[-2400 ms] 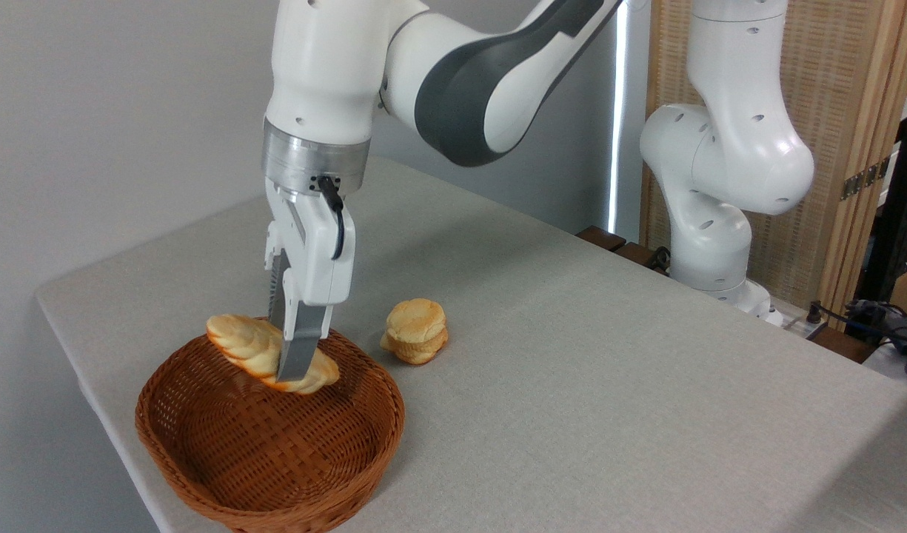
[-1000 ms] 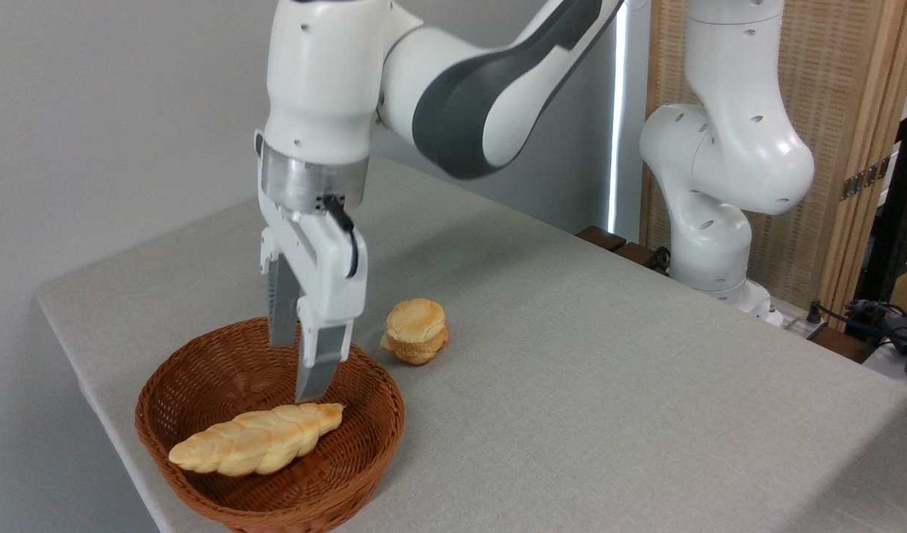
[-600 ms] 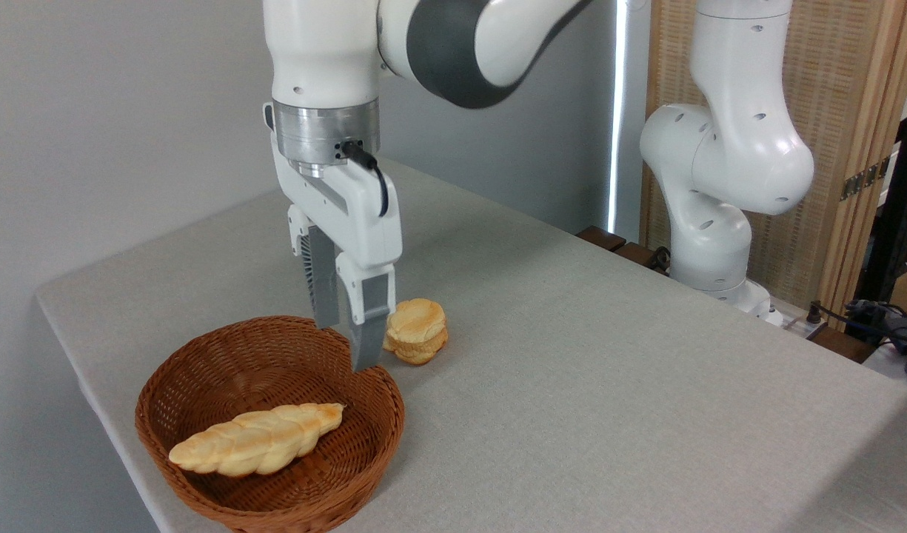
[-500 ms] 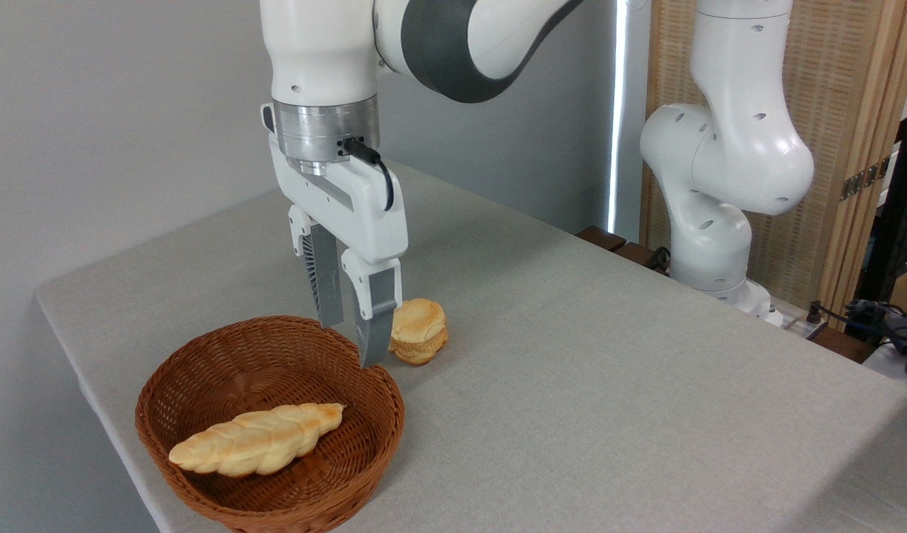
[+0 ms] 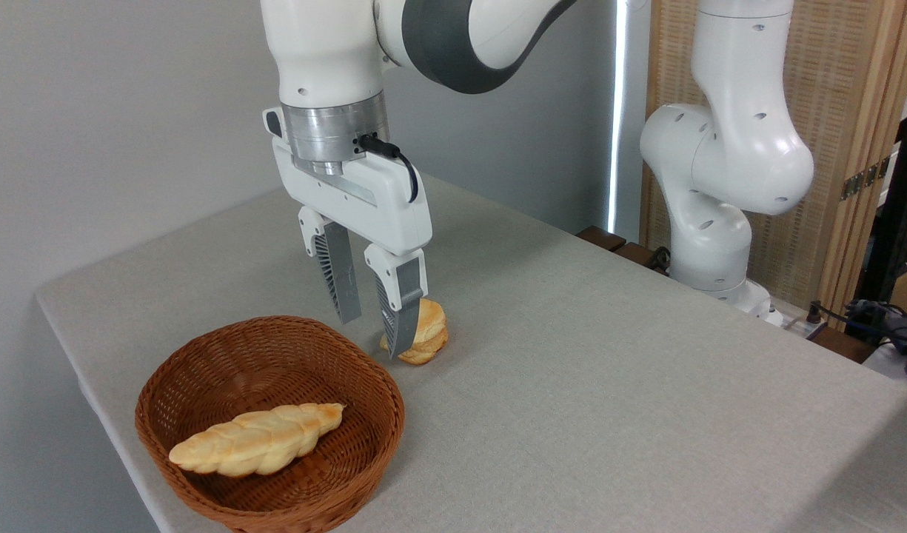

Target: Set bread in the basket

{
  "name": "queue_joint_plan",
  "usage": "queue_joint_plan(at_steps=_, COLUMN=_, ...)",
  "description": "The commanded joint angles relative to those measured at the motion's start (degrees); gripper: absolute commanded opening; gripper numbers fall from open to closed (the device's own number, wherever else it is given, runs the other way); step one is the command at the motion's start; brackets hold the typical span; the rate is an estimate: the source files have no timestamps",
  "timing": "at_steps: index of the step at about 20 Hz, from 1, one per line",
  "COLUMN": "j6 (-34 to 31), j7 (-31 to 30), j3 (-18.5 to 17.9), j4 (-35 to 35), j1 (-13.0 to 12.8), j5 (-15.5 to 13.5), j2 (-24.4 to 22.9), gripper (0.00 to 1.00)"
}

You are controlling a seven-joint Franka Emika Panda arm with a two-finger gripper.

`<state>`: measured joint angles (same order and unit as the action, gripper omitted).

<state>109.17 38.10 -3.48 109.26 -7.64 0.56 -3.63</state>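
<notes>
Item: bread, one long braided loaf, pale golden-yellow with browner tips, lying flat on its side across the floor of the basket, one tip near the basket's right wall and the other toward its front-left wall. Container: oval reddish-brown wicker, shallow, thick braided rim, standing near the front-left corner of the tabletop. Status of task, as judged: loaf is fully inside the rim and free of any contact from above, so placement looks complete. Handling, as judged: light for its length; a firm-looking surface with ridges from the braid, likely not slippery; probably somewhat yielding under a squeeze, so moderate closing force would suit; a grip at either tapered tip would let it swing or twist. Best hold, should it need lifting again: across the thick middle, jaws set crosswise to its length, seated in a groove between two braids. Gripper: empty, jaws fully open with nothing between them, pointing down and raised clear of the tabletop, just beyond the basket's far-right rim. Adjacent item: small rounded layered bun, on the tabletop just beside the basket, partly hidden behind the nearer finger; whether the finger touches it cannot be told. Second white arm base stands at the tabletop's far right edge.
</notes>
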Motion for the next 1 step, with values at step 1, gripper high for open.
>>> queue_joint_plan(at_steps=1, j6=-1.7, j7=-1.0, j3=-0.1, j4=-0.5, j1=-0.2, j5=0.4, j2=-0.4, gripper=1.0)
